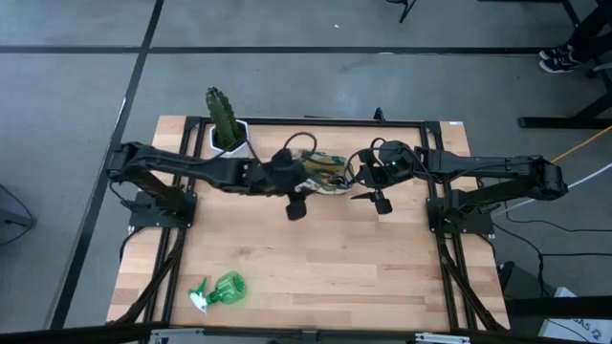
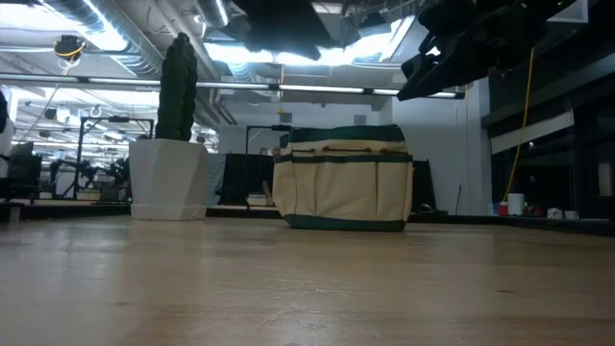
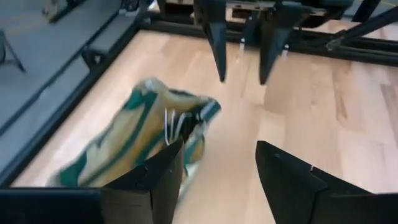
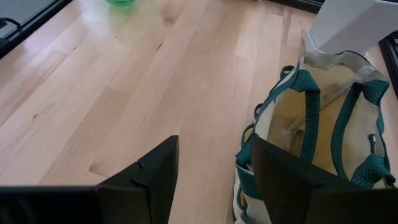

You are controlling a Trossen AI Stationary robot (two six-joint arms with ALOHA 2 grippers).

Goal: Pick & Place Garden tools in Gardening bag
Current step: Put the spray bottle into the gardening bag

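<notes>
Overhead, both arms are reaching in to frame centre above the gardening bag [image 1: 325, 174], which is sitting in the upper middle of the table [image 1: 316, 258], just right of the cactus [image 1: 224, 115] in its white pot [image 1: 232, 141]. The left gripper [image 1: 295, 203] is hovering at the bag's lower-left edge, the right gripper [image 1: 380, 199] just right of the bag. The green spray bottle [image 1: 220, 290] is lying alone at lower left of the table, well apart from the bag; only a sliver of it is showing in the right wrist view's upper edge [image 4: 121, 2].

The low view is giving what overhead hides: the bag [image 2: 343, 178] is standing upright, centre frame, cream with green trim and side pockets, the pot [image 2: 169, 180] to its left.

The left wrist view is showing the left gripper's fingers [image 3: 155, 180] spread apart, nothing between them, with the bag [image 3: 143, 134] left of centre and metal tines poking out of its top. The right wrist view is looking into the bag's open mouth [image 4: 323, 118]; the right gripper's fingers [image 4: 152, 180] are standing apart and empty.
</notes>
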